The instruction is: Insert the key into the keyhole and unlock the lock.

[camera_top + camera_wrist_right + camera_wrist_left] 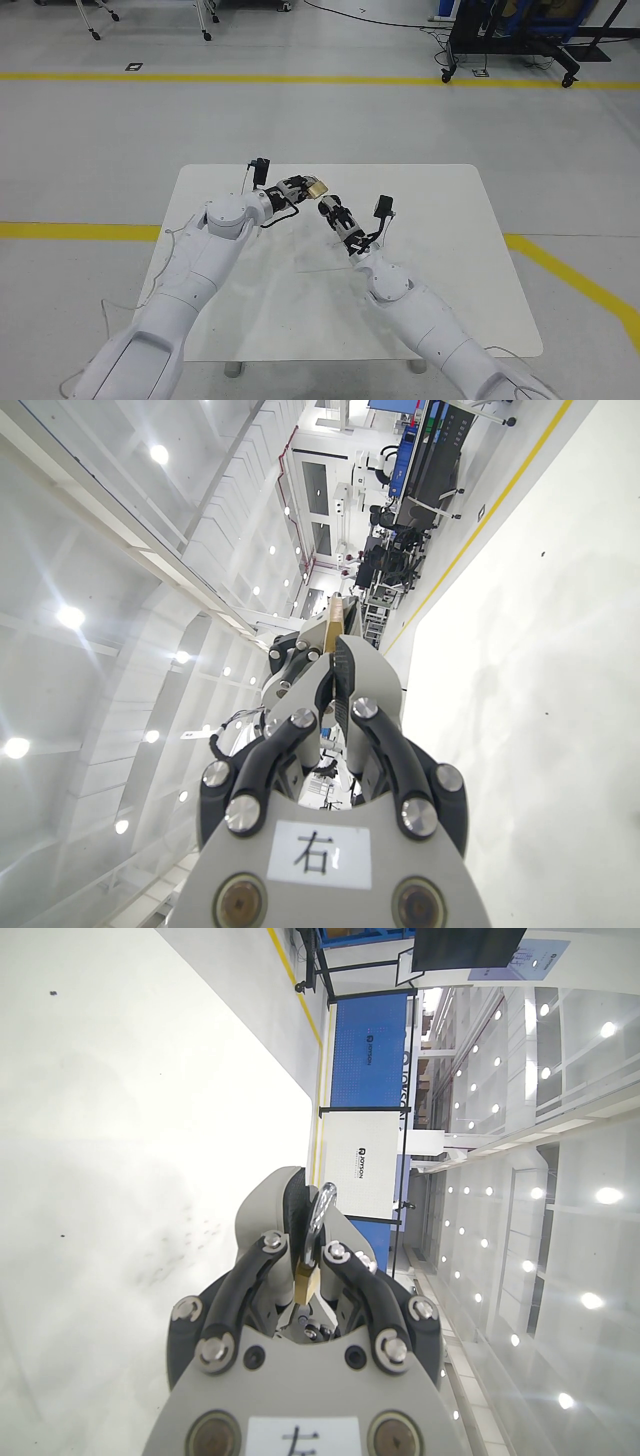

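Left gripper (312,1215) clamped on the lock (306,1285), held above the counter (440,260); right gripper (332,670) pinched together, apparently on the thin key (326,690), just beside it; lock judged heavy, rigid, smooth; key light, slip-prone, best gripped at its head.

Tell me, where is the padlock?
In the top view the padlock sits clamped in the left tool above the far middle of the table, the right tool beside it.
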Tool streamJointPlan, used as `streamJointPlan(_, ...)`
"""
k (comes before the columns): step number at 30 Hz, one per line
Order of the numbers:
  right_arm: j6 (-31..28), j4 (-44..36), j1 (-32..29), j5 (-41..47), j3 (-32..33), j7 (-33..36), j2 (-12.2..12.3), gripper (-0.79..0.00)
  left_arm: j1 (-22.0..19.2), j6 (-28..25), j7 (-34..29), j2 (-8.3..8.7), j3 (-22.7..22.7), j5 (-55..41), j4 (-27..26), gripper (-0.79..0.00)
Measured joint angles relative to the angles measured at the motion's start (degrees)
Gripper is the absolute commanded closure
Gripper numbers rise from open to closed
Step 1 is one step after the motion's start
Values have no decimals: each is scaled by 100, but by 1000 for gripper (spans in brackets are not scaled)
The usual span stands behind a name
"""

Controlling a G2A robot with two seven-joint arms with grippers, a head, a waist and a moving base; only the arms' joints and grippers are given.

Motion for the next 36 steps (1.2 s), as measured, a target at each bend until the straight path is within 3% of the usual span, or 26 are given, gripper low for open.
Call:
streamJointPlan(3,41,-6,15,-16,36,6,-30,0,-2,10,-28,-10,17,36,2,0)
streamJointPlan(5,47,-9,13,-5,63,26,-46,-259,-6,20,-38,-17,19,42,11,0)
streamJointPlan(6,39,-10,5,15,83,53,-56,-671,-9,34,-59,-21,15,32,19,0)
streamJointPlan(7,31,-9,-3,33,99,79,-62,-785,-12,43,-76,-24,8,18,28,0)
streamJointPlan(26,-12,-88,-128,245,286,408,-63,-785,-48,-79,-351,-54,-157,-215,150,0)
streamJointPlan(29,-48,-426,-378,1230,587,1463,33,-785,-10,-240,-508,-52,-225,-365,130,0)
streamJointPlan(34,1015,-438,-519,3196,1342,4694,288,-773,44,-420,-950,-46,-369,-775,152,0)
streamJointPlan(35,1182,-389,-508,3374,1417,5112,309,-730,47,-435,-1018,-46,-383,-830,163,0)
streamJointPlan(36,1360,-324,-485,3526,1477,5529,325,-616,47,-448,-1099,-48,-397,-889,181,0)
